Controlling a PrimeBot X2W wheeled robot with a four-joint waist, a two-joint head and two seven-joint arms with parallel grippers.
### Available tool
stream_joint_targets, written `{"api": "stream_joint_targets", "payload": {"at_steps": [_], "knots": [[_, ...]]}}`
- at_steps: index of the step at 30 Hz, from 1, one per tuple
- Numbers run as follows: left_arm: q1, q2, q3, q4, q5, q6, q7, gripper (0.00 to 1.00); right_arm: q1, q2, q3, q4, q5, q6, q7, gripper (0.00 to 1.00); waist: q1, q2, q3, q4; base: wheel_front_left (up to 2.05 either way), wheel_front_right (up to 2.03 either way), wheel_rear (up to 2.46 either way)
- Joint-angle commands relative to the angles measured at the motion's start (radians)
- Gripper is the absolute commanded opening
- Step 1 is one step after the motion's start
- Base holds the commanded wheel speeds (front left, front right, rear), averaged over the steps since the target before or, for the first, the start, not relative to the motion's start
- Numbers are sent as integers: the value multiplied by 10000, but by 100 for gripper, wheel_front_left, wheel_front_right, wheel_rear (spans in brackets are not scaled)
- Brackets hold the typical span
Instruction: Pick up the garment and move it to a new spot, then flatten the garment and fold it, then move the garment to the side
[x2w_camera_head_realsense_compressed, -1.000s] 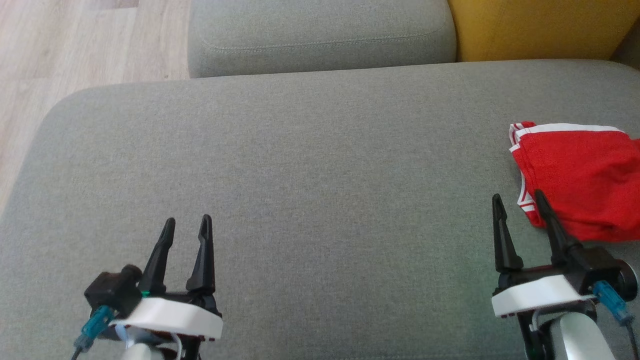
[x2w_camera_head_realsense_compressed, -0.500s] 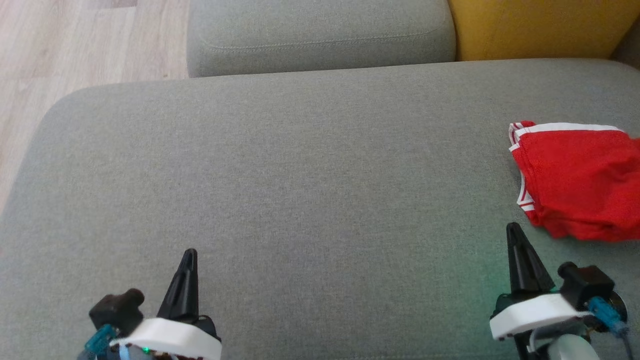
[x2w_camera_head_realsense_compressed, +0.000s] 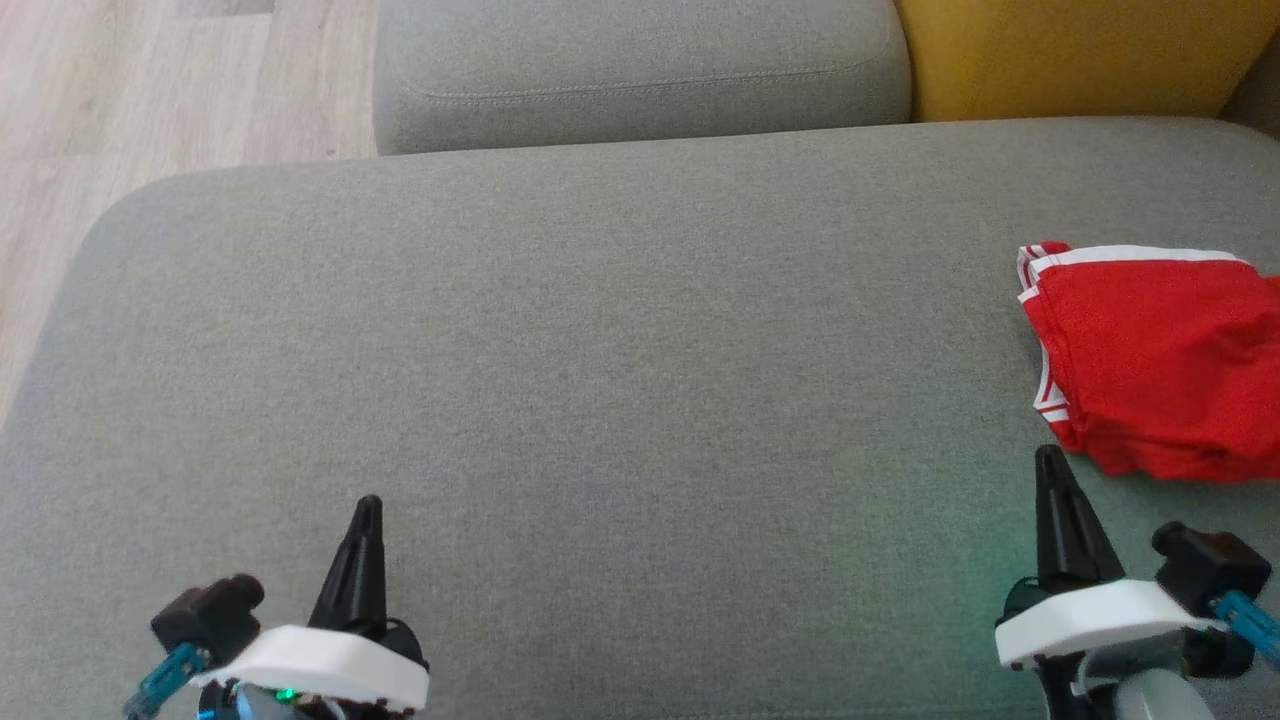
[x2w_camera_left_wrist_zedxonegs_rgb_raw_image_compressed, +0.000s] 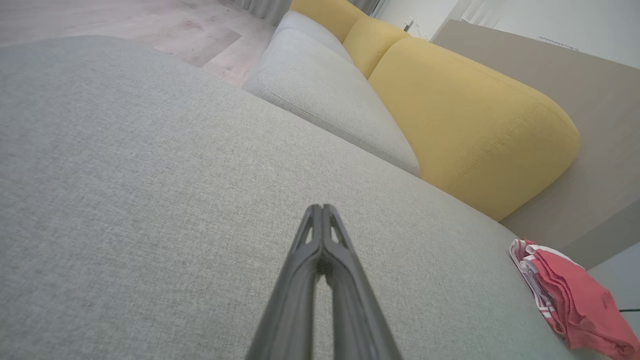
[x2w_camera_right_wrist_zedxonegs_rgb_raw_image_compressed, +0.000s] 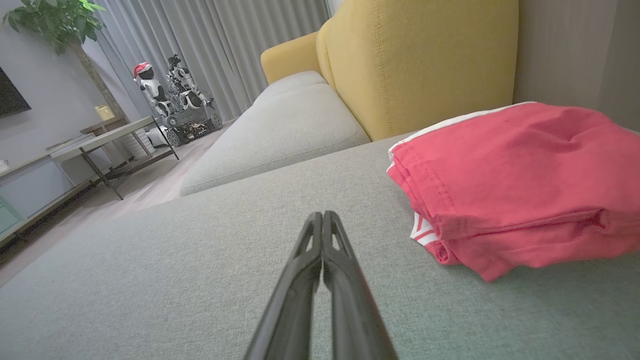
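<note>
1. Head view: a grey sofa seat (x2w_camera_head_realsense_compressed: 620, 350) spans the frame.
2. A folded red garment (x2w_camera_head_realsense_compressed: 1150, 360) with white trim lies on the seat's right side, just ahead and to the right of the right end effector (x2w_camera_head_realsense_compressed: 1048, 462), apart from it.
3. The right end effector has its fingers pressed together and holds nothing.
4. The left end effector (x2w_camera_head_realsense_compressed: 367, 510), well apart from the garment, is likewise closed and empty.

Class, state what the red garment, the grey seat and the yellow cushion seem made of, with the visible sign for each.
Red garment: probably cotton-like cloth, matt; it creases and shows stitched hems.
Grey seat: woven upholstery fabric, matt; flecked weave.
Yellow cushion: likely similar woven fabric; fine grain, stitched seam.
</note>
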Motion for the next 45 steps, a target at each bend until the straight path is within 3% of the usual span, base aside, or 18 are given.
{"api": "stream_joint_targets", "payload": {"at_steps": [1,45], "knots": [[-508,78,254,-292,-290,-96,50,0,-460,-20,-64,-367,375,-2,103,0,0,-1,0,0,0,0,0],[-1051,159,1080,-60,-4699,-304,1244,0,-771,-35,-426,-414,5787,-5,1348,0,0,-1,-6,-11,0,0,0]]}}
